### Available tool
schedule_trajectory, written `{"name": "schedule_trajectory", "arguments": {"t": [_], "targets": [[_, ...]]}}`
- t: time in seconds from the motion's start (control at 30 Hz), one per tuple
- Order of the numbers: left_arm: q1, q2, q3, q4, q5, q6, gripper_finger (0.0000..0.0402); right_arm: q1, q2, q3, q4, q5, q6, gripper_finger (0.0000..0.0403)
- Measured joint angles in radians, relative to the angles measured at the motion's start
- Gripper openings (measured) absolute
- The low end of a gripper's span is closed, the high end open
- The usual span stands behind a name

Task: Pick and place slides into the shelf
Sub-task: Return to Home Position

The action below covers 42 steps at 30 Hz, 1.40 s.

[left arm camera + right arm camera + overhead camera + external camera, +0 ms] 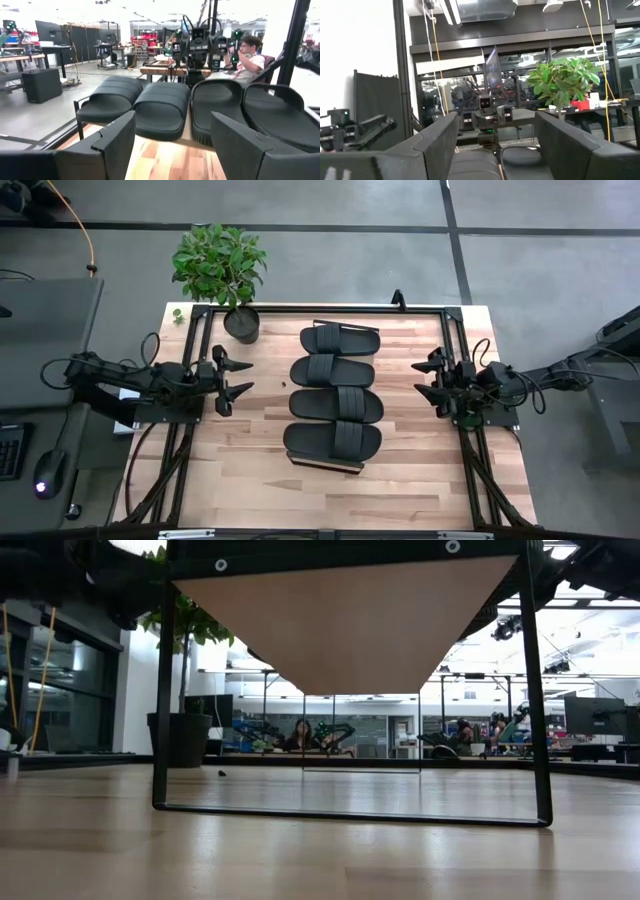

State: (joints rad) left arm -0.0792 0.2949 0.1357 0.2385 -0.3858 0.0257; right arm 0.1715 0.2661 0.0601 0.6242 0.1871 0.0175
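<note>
Slides (pixel 336 404): all four are up on the shelf and none is loose, so placing looks done. My read is that only parking the arms is left, with nothing more to pick.

Table (pixel 250 480): one, light wood top. No slide lies on the bare wood in the high view.

Shelf (pixel 322 464): one, mid-table between the two arms. It is mostly covered; only its end plank and a bit of dark frame show past the slides. The low view shows the plank's underside and the dark frame standing on the table, but only edges of the slides from there.

Plant (pixel 220 265): one, in a dark pot at a table corner on the left arm's side. It is near one end of the shelf, not touching it.

Count of slides: four, black, ribbed straps up. They lie crosswise in a single row along the shelf, each touching or slightly overlapping its neighbour. The row is a bit uneven, and the slide at the plant end sits shifted toward the right arm. The left wrist view shows the same four side by side; can't tell if every sole sits flat.

Grippers: two.
- The left gripper (pixel 243 377) is beside the row on its own side, fingers spread apart, empty, clear of the slides.
- The right gripper (pixel 420 378) is on the opposite side, fingers also apart, empty, well apart from the slides.
</note>
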Motion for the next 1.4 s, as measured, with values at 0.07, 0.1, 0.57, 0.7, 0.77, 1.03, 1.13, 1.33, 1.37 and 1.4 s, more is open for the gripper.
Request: {"name": "schedule_trajectory", "arguments": {"t": [0.07, 0.1, 0.57, 0.7, 0.77, 1.03, 1.13, 1.33, 1.37, 1.4], "targets": [[0.0, -0.017, 0.0, -0.034, -0.007, 0.0, 0.0239, 0.0, 0.0, 0.0, 0.0, -0.004, 0.005, 0.0255], [0.0, -0.026, 0.0, -0.05, -0.018, 0.0, 0.0239, 0.0, 0.0, 0.0, 0.001, -0.009, 0.004, 0.0255], [0.0, -0.084, 0.0, -0.146, -0.045, -0.019, 0.0239, 0.0, -0.002, -0.05, 0.052, -0.004, 0.011, 0.0255], [0.0, -0.084, 0.0, -0.145, -0.045, -0.023, 0.0239, 0.0, -0.001, -0.05, 0.048, -0.003, 0.009, 0.0255], [0.0, -0.084, -0.015, -0.111, -0.045, -0.023, 0.0239, 0.0, -0.001, -0.05, 0.045, -0.004, 0.009, 0.0255], [0.0, -0.087, -0.122, 0.086, 0.0, 0.016, 0.0239, -0.001, -0.001, -0.05, 0.037, -0.003, 0.009, 0.0255], [0.0, -0.099, -0.122, 0.086, 0.127, 0.058, 0.0239, -0.001, -0.001, -0.05, 0.036, -0.003, 0.009, 0.0255], [0.0, -0.117, -0.122, 0.049, 0.187, 0.064, 0.0239, -0.001, -0.001, -0.05, 0.005, 0.007, 0.017, 0.0255], [0.0, -0.117, -0.122, 0.032, 0.186, 0.058, 0.0239, -0.001, -0.001, -0.05, -0.002, 0.018, 0.025, 0.0255], [0.0, -0.116, -0.122, 0.014, 0.182, 0.056, 0.0239, -0.001, -0.001, -0.05, -0.012, 0.025, 0.028, 0.0255]]}}
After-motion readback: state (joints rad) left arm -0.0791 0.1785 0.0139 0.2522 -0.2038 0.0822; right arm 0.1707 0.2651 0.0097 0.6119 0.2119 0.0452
